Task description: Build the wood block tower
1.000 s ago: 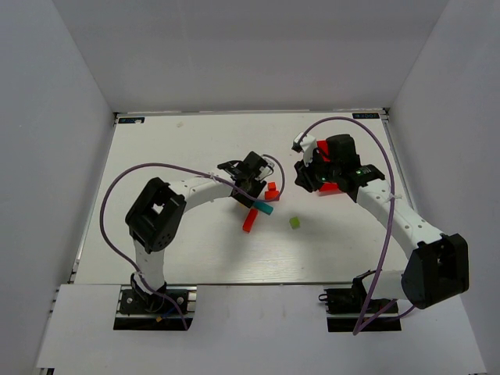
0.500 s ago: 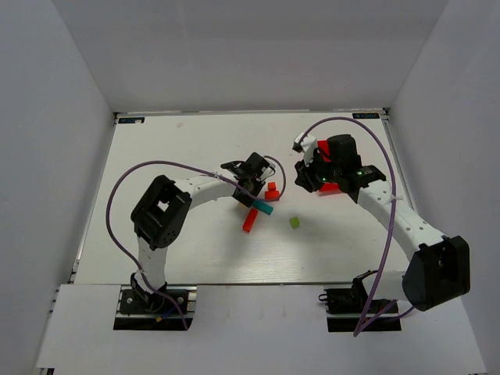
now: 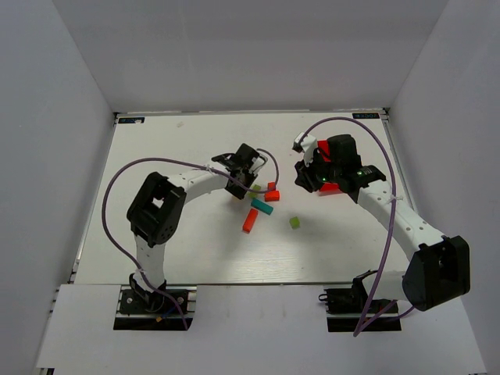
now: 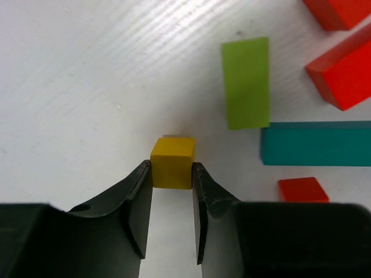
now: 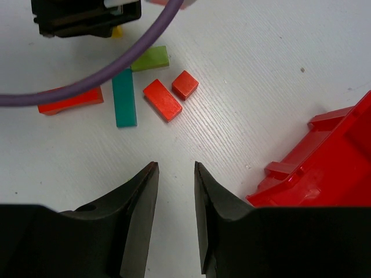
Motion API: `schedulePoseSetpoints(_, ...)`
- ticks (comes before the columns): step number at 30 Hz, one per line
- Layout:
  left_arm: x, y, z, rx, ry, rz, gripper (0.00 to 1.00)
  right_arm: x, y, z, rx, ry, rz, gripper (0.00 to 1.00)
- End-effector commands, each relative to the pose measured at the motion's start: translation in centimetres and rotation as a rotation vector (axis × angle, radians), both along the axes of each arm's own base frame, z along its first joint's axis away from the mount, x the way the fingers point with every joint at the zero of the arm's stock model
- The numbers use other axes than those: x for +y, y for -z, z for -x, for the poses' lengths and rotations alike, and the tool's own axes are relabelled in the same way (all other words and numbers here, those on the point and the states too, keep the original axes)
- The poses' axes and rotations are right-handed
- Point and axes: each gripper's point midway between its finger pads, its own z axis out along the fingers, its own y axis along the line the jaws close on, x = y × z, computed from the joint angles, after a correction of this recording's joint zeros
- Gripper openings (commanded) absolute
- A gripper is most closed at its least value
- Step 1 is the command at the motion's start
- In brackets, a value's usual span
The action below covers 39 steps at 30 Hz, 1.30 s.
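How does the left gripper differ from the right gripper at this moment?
The left gripper has its jaws pressed against both sides of the yellow cube; the right gripper has its jaws apart with only bare table between them. The left gripper sits close to the teal bar, while the right gripper hangs beside the red bin, farther from that bar. Both point down at the table.

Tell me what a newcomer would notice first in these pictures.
The left end effector pinches a small yellow cube, dead centre in the left wrist view. Just beyond it a green block, a teal bar and red blocks lie loose on the table, not stacked. On the right, a big red bin sits beside the open, empty right end effector.
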Motion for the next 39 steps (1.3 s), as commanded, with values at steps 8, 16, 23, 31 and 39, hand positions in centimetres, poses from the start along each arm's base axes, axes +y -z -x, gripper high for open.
schedulePoseSetpoints(8, -0.2, -6.5, -4.5, -0.123, 0.192, 0.120, 0.00, 0.5, -1.3, 0.6, -0.039, -0.037, -0.035, 0.38)
schedulePoseSetpoints(16, -0.8, -6.4, -4.9, -0.088, 0.453, 0.083, 0.00, 0.4, -1.6, 0.8, -0.052, -0.042, -0.040, 0.38)
schedulePoseSetpoints(23, -0.4, -5.3, -3.9, -0.011, 0.663, 0.051, 0.00, 0.5, -1.8, 1.0, -0.062, -0.054, -0.046, 0.38)
schedulePoseSetpoints(31, 0.1, -3.0, -3.7, 0.042, 0.768, -0.008, 0.00, 0.4, -1.9, 1.2, -0.064, -0.059, -0.046, 0.38)
schedulePoseSetpoints(39, -0.6, -2.6, -4.6, 0.012, 0.837, -0.020, 0.00, 0.2, -1.7, 1.2, -0.067, -0.057, -0.040, 0.39)
